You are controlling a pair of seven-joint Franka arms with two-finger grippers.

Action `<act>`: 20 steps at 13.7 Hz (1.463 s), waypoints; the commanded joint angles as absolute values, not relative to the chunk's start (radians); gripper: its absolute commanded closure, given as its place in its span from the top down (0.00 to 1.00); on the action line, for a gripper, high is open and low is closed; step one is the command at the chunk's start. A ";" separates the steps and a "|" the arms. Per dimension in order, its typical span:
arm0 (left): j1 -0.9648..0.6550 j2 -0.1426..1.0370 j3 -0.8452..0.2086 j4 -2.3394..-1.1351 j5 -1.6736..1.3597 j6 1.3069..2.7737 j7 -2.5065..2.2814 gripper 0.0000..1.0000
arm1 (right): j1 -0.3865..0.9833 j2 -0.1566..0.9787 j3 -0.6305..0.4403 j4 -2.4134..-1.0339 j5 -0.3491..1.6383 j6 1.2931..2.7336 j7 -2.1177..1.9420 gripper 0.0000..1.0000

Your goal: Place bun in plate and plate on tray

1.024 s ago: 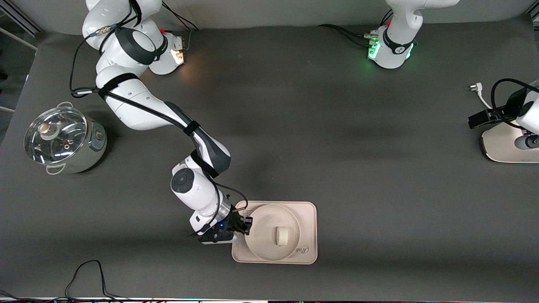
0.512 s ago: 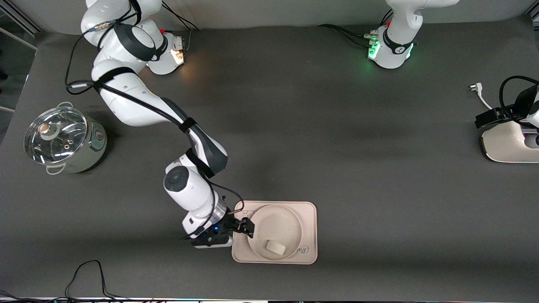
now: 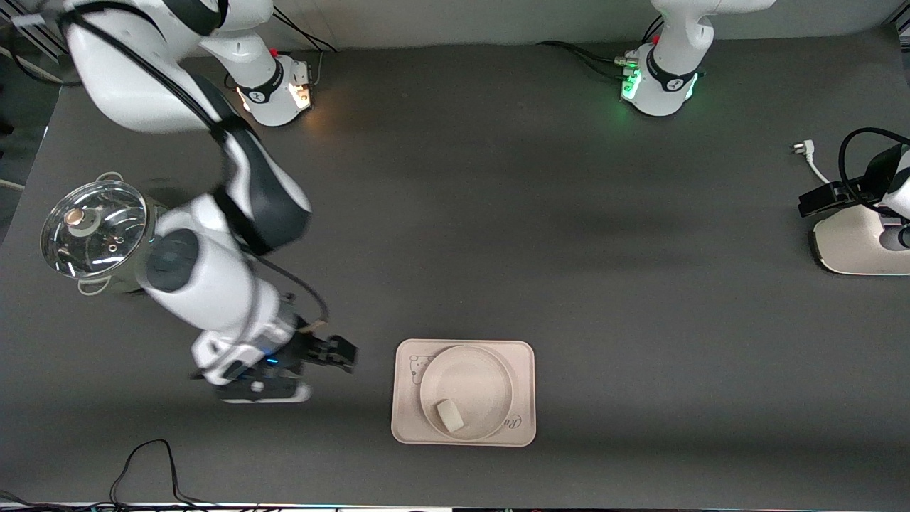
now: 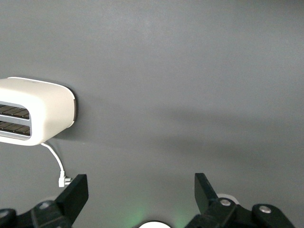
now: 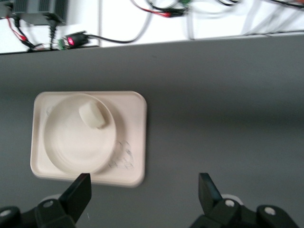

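The cream rectangular tray (image 3: 522, 370) lies on the table near the front camera. The round plate (image 3: 473, 380) sits flat on it. The small white bun (image 3: 449, 415) lies in the plate, at the rim nearest the front camera. My right gripper (image 3: 334, 352) is open and empty over bare table beside the tray, toward the right arm's end. In the right wrist view the tray (image 5: 135, 137), plate (image 5: 76, 142) and bun (image 5: 91, 115) lie clear of the right gripper (image 5: 145, 187). My left gripper (image 4: 140, 190) is open and empty, waiting high over the toaster.
A steel pot with a glass lid (image 3: 99, 235) stands at the right arm's end. A white toaster (image 3: 853, 249) with its cord and plug (image 3: 800, 148) stands at the left arm's end; it also shows in the left wrist view (image 4: 33, 116).
My right gripper let go of the plate's rim and drew away from the tray toward the right arm's end. The plate settled flat; the bun slid toward the front camera.
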State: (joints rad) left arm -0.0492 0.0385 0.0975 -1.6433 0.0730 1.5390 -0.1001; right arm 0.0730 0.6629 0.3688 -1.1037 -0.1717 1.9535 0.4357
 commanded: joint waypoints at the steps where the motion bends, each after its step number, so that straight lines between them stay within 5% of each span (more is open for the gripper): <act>1: -0.057 0.041 0.101 -1.624 0.074 1.516 -0.086 1.00 | 0.057 0.432 0.234 -1.276 -0.069 1.837 0.324 1.00; 5: -0.057 0.038 0.101 -1.624 0.072 1.514 -0.086 1.00 | 0.058 0.126 0.034 -1.584 0.069 1.835 0.261 1.00; 8: -0.057 0.040 0.101 -1.624 0.074 1.513 -0.084 1.00 | 0.057 -0.038 -0.001 -1.753 0.063 1.835 0.255 1.00; 20: -0.057 0.041 0.101 -1.603 0.083 1.511 -0.091 1.00 | 0.057 0.006 -0.050 -1.710 0.048 1.734 0.226 1.00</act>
State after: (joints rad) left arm -0.0498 0.0385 0.0971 -1.6255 0.0731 1.5376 -0.0986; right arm 0.0552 -0.0162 -0.0250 -1.7274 0.0422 1.7597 0.2655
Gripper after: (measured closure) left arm 0.000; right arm 0.000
